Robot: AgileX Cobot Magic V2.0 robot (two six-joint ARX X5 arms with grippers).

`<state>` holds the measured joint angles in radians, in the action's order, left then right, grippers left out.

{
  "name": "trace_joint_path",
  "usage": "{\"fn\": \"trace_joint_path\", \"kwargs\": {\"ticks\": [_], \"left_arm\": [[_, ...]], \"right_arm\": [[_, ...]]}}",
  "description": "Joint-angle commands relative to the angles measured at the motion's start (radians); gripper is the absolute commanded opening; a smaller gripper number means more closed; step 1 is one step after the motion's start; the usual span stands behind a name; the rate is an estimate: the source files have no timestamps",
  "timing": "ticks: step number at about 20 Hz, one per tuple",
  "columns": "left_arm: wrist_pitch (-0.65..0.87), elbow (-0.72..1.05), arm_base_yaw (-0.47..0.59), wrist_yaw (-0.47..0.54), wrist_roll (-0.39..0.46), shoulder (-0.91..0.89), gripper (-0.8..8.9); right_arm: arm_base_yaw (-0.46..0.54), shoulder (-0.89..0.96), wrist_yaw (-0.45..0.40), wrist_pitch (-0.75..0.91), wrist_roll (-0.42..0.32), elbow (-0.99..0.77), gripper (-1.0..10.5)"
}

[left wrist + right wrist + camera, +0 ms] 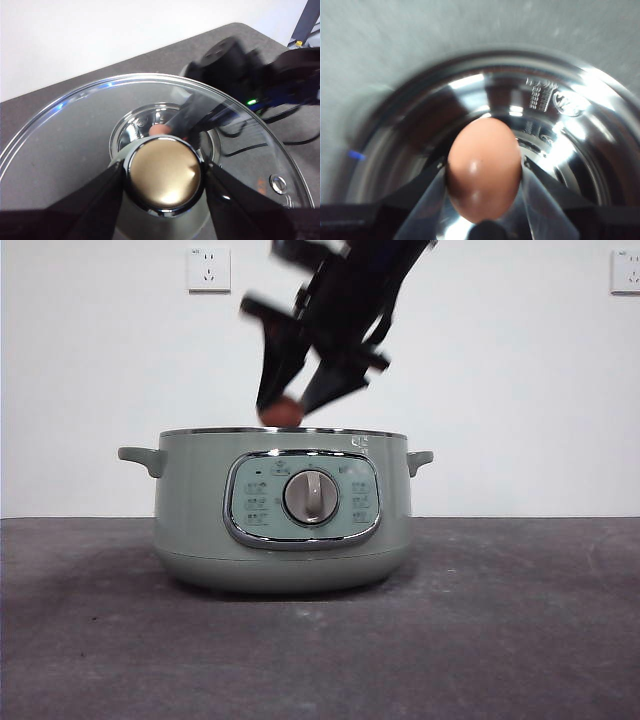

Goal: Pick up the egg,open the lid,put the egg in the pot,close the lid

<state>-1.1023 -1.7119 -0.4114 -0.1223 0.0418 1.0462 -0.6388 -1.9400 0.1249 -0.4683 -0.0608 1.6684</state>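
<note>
- Overhead, the right arm slants down from the top of the front view, big, dark and motion-blurred, with the right gripper [290, 400] tipped toward the mouth of the pot [200, 500]
- Its two black jaws are closed on the egg [484, 167], one against each side; the reddish-brown shell shows between them, just above the pot's steel rim in the front view
- From the right wrist view, the egg hangs directly over the shiny steel inner bowl of the pot, whose stamped markings show on the wall
- Meanwhile the left gripper [164, 177] is clamped on the knob [164, 177] of the lid [65, 145], a jaw pressed to either side; the knob's top looks golden-tan with a chrome ring
- Held off the pot, the glass lid is out of the front view; through its glass the left wrist view shows the open pot, with the right arm reaching over it
- Below, the pot stands uncovered on the dark grey table [520, 640], its dial panel facing the front camera
</note>
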Motion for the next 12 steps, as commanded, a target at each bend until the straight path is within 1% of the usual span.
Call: {"fn": "trace_joint_path", "kwargs": {"ticks": [1, 6, 10, 12], "left_arm": [[0.031, -0.015, 0.000, -0.010, 0.011, -0.016, -0.08], [0.031, -0.015, 0.000, -0.011, 0.011, -0.016, -0.08], [0.031, -0.015, -0.001, -0.014, 0.011, -0.016, -0.08], [0.031, -0.015, -0.002, -0.015, 0.011, -0.016, -0.08]], "right_arm": [[-0.011, -0.069, -0.040, 0.011, -0.060, 0.019, -0.1], [-0.011, -0.142, -0.078, 0.010, -0.074, 0.019, -0.1], [-0.011, -0.156, -0.079, -0.016, -0.090, 0.019, -0.1], [-0.010, -0.157, -0.078, -0.065, -0.100, 0.019, -0.1]]}}
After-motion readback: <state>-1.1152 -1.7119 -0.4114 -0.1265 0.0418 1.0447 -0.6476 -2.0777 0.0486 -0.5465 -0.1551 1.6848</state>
